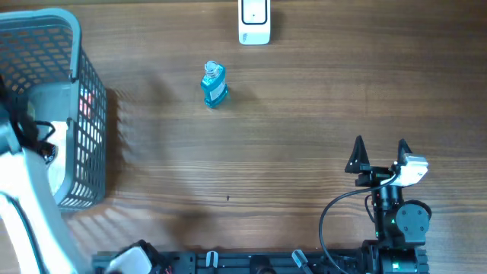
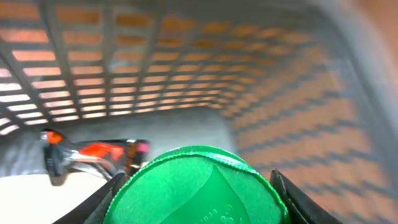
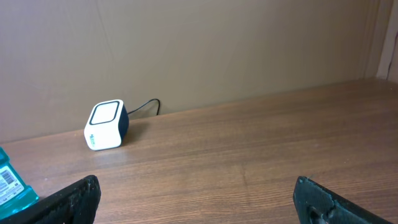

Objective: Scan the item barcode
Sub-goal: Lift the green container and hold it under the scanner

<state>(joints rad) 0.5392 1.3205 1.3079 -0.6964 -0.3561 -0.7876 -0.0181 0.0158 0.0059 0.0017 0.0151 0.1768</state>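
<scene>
Inside the grey mesh basket (image 1: pixel 76 46) at the table's left end, the left gripper (image 2: pixel 196 208) has its two fingers pressed against opposite sides of a green round-topped item (image 2: pixel 193 177), the jaws about half closed around it. What lies below the green top cannot be made out from the wrist view. A red and black packet (image 2: pixel 93 152) lies behind it on the basket floor.

At the near right of the wooden table (image 1: pixel 304 99), the right gripper (image 1: pixel 380 152) hangs with its jaws spread fully wide and nothing between them.

The white scanner (image 1: pixel 254 23) sits at the far edge of the table, its window facing up and a dark cable (image 3: pixel 146 106) running off behind it. A blue bottle (image 1: pixel 214 84) sits on the open wood nearer the middle, just in front of the scanner and to its left, well apart from both grippers; a barcode label shows on its side in the right wrist view.
</scene>
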